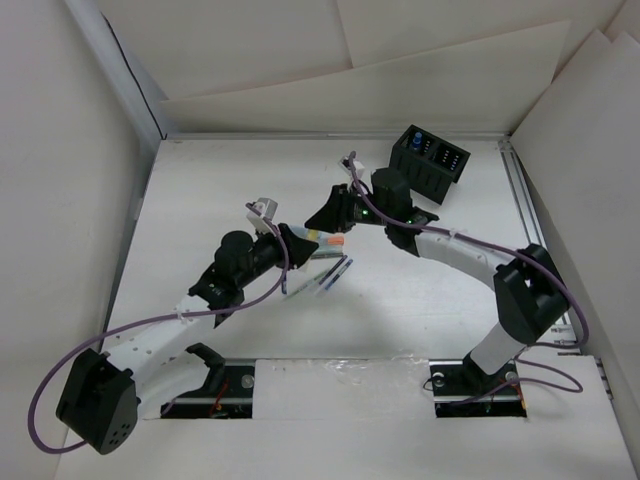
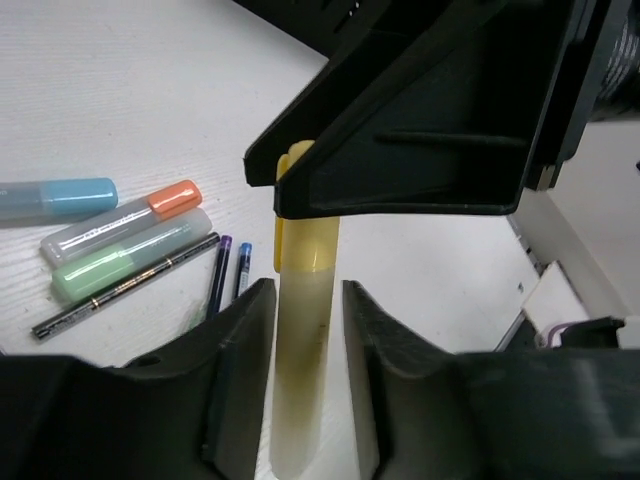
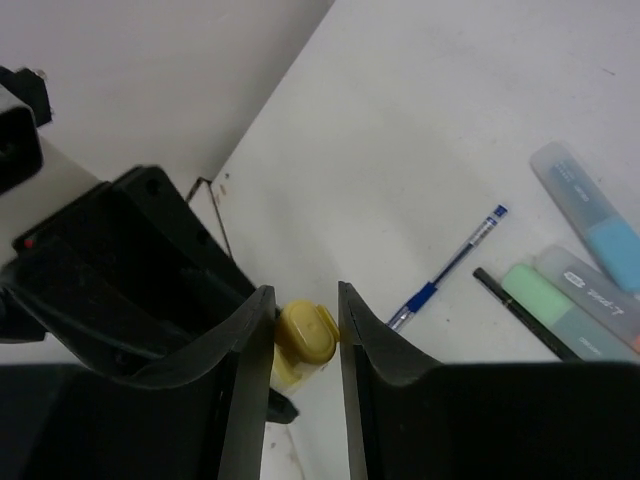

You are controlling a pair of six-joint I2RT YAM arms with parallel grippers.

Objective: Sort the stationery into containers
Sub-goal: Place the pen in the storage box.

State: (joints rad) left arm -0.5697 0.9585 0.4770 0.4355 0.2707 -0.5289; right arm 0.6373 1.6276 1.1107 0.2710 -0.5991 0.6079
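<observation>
A yellow marker (image 2: 305,300) is held in the air between my two grippers. My left gripper (image 2: 308,300) is open a little around its pale barrel. My right gripper (image 3: 307,310) is shut on its yellow cap (image 3: 305,335). In the top view the two grippers meet tip to tip, left gripper (image 1: 308,238), right gripper (image 1: 326,216). On the table below lie a blue marker (image 2: 60,197), an orange-capped one (image 2: 120,225), a green one (image 2: 120,262), a thin dark pen (image 2: 125,285) and two thin blue pens (image 2: 232,265). The black two-compartment box (image 1: 432,160) stands at the back right with a blue item (image 1: 414,143) in it.
The loose pens (image 1: 330,272) lie just right of and below the grippers. White walls close in the table at the back and both sides. A metal rail (image 1: 525,210) runs along the right edge. The right arm's white link (image 1: 460,250) lies to the right of the pens.
</observation>
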